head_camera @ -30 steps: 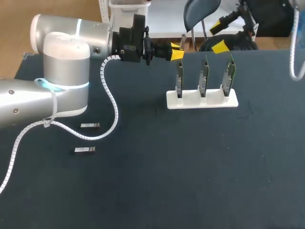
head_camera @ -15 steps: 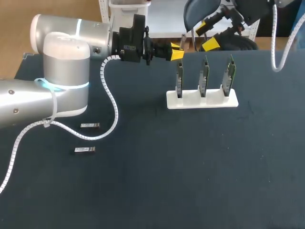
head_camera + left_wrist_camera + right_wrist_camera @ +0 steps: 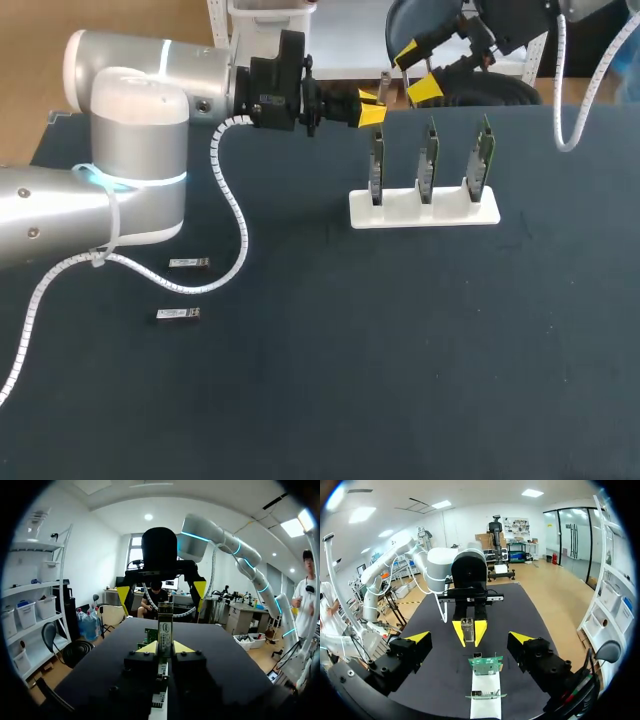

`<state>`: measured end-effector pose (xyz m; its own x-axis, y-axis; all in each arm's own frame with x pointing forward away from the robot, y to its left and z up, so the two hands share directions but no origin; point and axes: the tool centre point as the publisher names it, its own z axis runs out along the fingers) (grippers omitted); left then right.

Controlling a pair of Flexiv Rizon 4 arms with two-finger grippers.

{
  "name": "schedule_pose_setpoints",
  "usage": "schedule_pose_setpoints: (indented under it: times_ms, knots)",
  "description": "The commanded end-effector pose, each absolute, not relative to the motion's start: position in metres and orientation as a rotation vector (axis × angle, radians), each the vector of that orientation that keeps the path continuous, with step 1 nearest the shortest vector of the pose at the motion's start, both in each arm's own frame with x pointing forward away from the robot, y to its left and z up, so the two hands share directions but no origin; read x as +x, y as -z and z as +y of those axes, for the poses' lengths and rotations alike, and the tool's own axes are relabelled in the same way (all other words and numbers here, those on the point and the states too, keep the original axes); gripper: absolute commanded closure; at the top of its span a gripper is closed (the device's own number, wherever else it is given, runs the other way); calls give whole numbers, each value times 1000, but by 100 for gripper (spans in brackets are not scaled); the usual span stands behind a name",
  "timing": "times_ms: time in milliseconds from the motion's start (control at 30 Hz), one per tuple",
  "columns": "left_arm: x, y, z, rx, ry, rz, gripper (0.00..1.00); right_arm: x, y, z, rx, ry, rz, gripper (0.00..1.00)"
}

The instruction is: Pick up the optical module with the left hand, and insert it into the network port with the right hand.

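My left gripper (image 3: 371, 108) hangs in the air past the left end of the white stand (image 3: 423, 210), shut on an optical module (image 3: 165, 626) that stands upright between its yellow tips. My right gripper (image 3: 415, 70) is open, close to and facing the left one from the far side, above the stand's back edge. In the right wrist view the held optical module (image 3: 467, 625) lies ahead of my right gripper (image 3: 470, 637), roughly midway between its fingers. The stand carries three upright green port boards (image 3: 428, 160). Two more modules (image 3: 188, 263) (image 3: 178, 314) lie on the table at the left.
The dark table (image 3: 400, 360) stretches wide in front of the stand. My left arm's white cable (image 3: 235, 215) loops down over the table near the two lying modules. The table's far edge runs just behind the stand.
My right gripper has come in from the upper right and moved left toward the left gripper, staying open. The left arm and its module have kept still.
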<state>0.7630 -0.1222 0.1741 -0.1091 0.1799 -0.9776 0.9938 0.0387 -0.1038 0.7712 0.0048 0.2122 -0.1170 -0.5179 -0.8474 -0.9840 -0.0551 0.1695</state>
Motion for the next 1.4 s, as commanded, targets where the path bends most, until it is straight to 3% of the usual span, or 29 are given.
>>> schedule_pose_setpoints:
  times_ms: [33,1133,1167,1200,1233,1400]
  knots:
    - [761,-174,-122,1262,1169,1439,100,766,-211,10,-1593,-1083,1672,0]
    - [761,-174,-122,1262,1169,1439,100,769,-212,32,-1584,-1112,1669,0]
    - [761,-174,-122,1262,1169,1439,100,769,-212,32,-1584,-1110,1667,11]
    - [761,-174,-122,1262,1169,1439,100,769,-212,32,-1578,-1107,1667,85]
    - [761,-174,-122,1262,1169,1439,100,769,-212,32,-1578,-1109,1664,100]
    - [761,-174,-122,1262,1169,1439,100,768,-210,32,-1580,-1110,1666,100]
